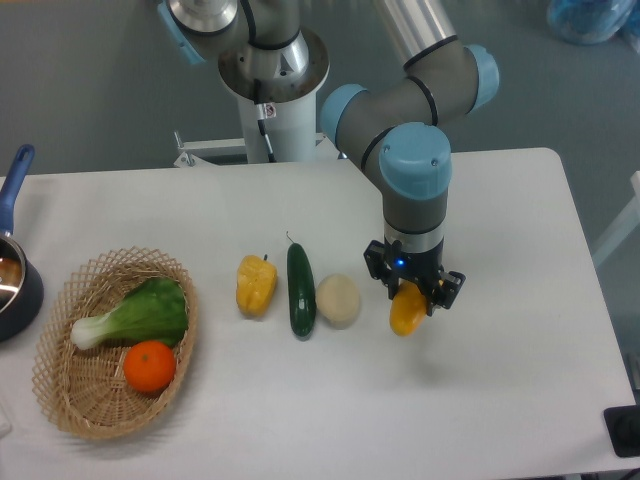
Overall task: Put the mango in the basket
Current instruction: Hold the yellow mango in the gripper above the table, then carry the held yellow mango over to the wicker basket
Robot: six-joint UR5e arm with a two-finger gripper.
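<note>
A: Where's the mango (407, 312)?

B: Between the fingers of the gripper (412, 290), which is clamped on its upper part. It hangs right of the middle of the white table (500, 220), well clear of the tabletop.

A: What's closest to it?

B: A pale round fruit (339, 299) just to its left, then a dark green cucumber (301, 290) lying lengthwise, then a yellow bell pepper (256, 284). They form a row, each near the next.

A: And the basket (70, 400)?

B: Well apart, at the table's front left. Inside lie a bok choy (140, 313) and an orange (150, 366), touching; the near end of the basket floor is bare. A dark blue pot (15, 290) sits at the left edge, partly cut off.

A: Room to move?

B: Open tabletop in front of the row and to the mango's right.
</note>
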